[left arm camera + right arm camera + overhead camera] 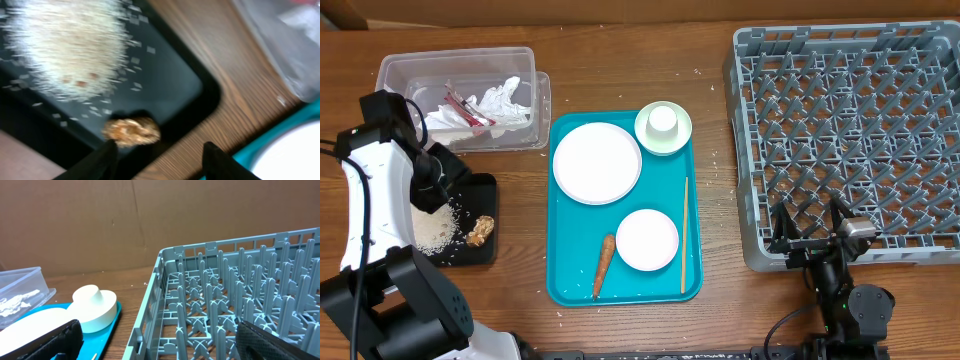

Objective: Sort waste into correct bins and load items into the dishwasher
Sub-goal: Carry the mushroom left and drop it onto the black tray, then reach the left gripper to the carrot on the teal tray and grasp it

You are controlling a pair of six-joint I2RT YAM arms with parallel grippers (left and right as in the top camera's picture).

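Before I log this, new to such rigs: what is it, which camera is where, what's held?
Two robot arms at a table. One picture looks down from above; the others come from wrist cameras. The left end effector hangs open over a black tray holding rice and a brown lump; the right end effector, open, faces the grey rack. Nothing is held. The teal tray carries plates, a cup on a saucer, a carrot, a chopstick; the clear tub holds a napkin and wrapper.
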